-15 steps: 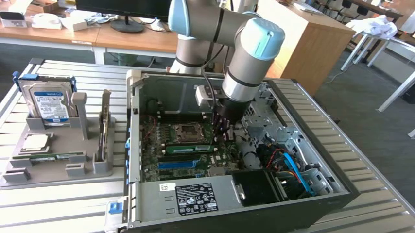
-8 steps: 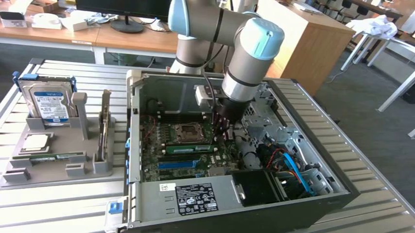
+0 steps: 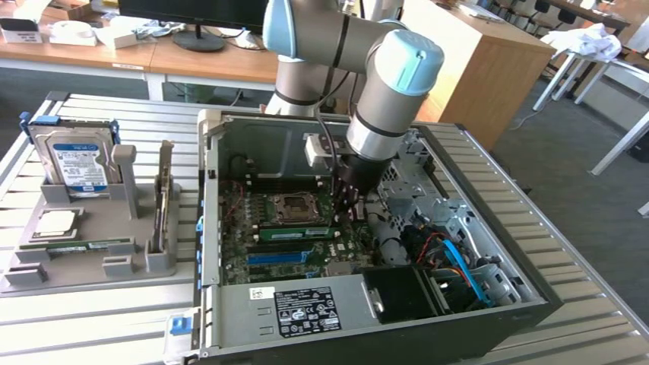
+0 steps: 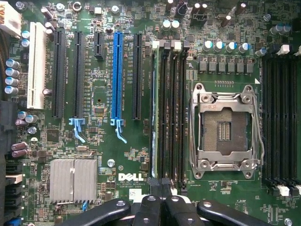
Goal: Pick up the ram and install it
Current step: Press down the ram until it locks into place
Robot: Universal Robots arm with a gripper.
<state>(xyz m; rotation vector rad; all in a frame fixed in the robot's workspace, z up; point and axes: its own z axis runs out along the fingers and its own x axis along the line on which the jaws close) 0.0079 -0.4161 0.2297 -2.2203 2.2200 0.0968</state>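
Note:
A green ram [image 3: 294,231] with a white label stands on edge in a memory slot beside the empty processor socket [image 3: 294,205], inside the open computer case [image 3: 487,251]. In the wrist view the ram [image 4: 154,117] shows as a thin pale strip along the slot nearest the expansion slots. My gripper [image 3: 350,217] hangs just above the ram's end toward the exterior view's right. The black fingers [image 4: 149,207] are shut together over the end of the memory slots [image 4: 175,117], and I see nothing held between them.
A grey holder [image 3: 91,262] at the exterior view's left carries a blue-labelled hard drive [image 3: 79,163], a silver processor [image 3: 56,222] and another green ram stick [image 3: 76,245] standing on edge. Case walls, cables [image 3: 451,255] and a drive cage surround the motherboard. A blue expansion slot [image 4: 116,75] lies nearby.

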